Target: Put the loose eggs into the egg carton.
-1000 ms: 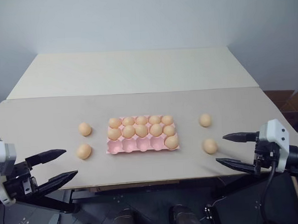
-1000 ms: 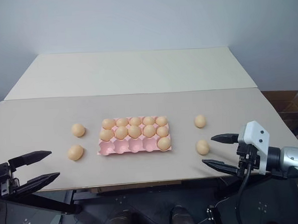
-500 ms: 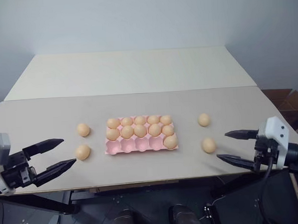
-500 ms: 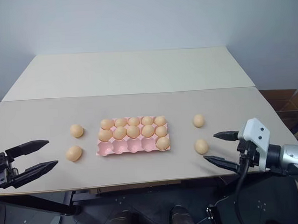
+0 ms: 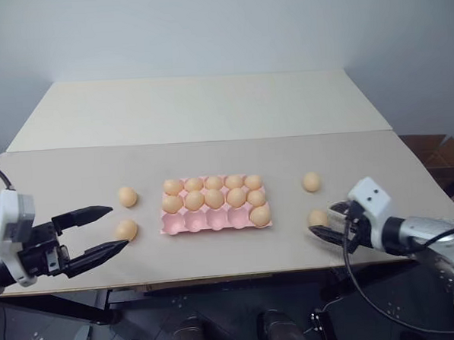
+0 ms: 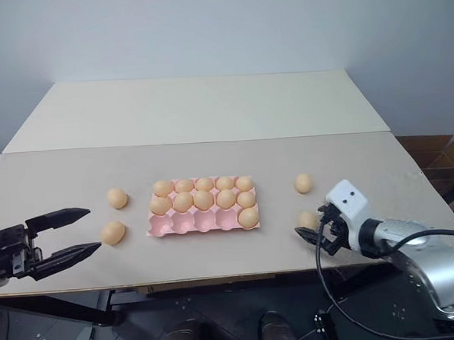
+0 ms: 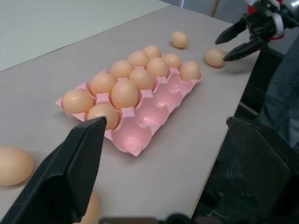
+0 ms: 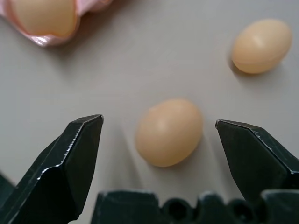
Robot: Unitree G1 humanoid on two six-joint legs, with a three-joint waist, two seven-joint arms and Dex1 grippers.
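- Fingers of the right gripper [image 5: 326,224], left eye view: spread apart, empty, straddling the near right egg [image 5: 316,217] at the table's [image 5: 209,110] near right edge; the egg lies just ahead of the tips. Far right egg [image 5: 311,182] sits beyond it, apart.
- Left gripper [image 5: 108,229], same view: fingers spread, empty, tips just beside the near left egg [image 5: 126,230], not around it. Far left egg [image 5: 127,196] lies behind that one.
- Carton [image 5: 214,219], same view: mid-table between the two egg pairs; far and middle rows full, near row holds one egg at its right end, four cups bare.
- Right eye view: same layout; the right gripper's tips reach the near right egg, the left gripper's tips stop just short of theirs.
- Left wrist view: the left gripper's fingers [image 7: 70,172] stand wide, the carton's bare near cups ahead between them; one loose egg [image 7: 14,165] lies off to the outer side of one finger.
- Right wrist view: the near right egg sits between the wide fingers [image 8: 70,158], nearer the far-side one, its long axis slanted across the gap. Judgement: the right arm is better placed, and closing would meet the egg obliquely rather than squarely.
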